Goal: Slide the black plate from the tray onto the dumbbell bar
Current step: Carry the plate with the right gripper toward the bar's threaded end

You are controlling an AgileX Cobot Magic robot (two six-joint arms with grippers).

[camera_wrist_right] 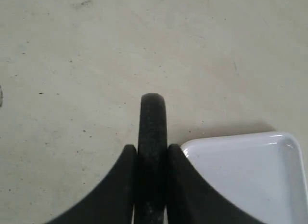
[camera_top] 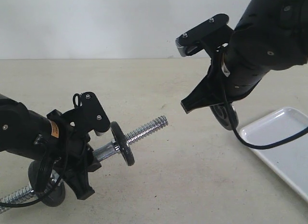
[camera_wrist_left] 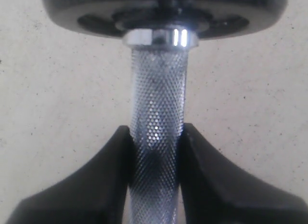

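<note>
Since the black plate (camera_top: pixel 226 117) is already off the tray (camera_top: pixel 288 156) and in the air, the step in hand, as I judge it, is lining it up with the bar. Nearest, toward the front left corner of the tabletop (camera_top: pixel 159 195), the left pincer (camera_wrist_left: pixel 155 132) is clamped on the cross-hatched shaft of the dumbbell bar (camera_top: pixel 147 128). The bar tilts so that its free threaded end rises toward the middle, just past a mounted disc (camera_top: pixel 122 143). Along the right edge lies the tray. Farther back and above the tabletop, the right pincer (camera_wrist_right: pixel 152 149) grips the plate on edge by its rim, well apart from the threaded tip. The plate's centre hole is hidden, so go slowly: turn the plate's face square to the bar's tilt, centre the hole on the tip, then push along the bar's line while the left arm holds firm.
</note>
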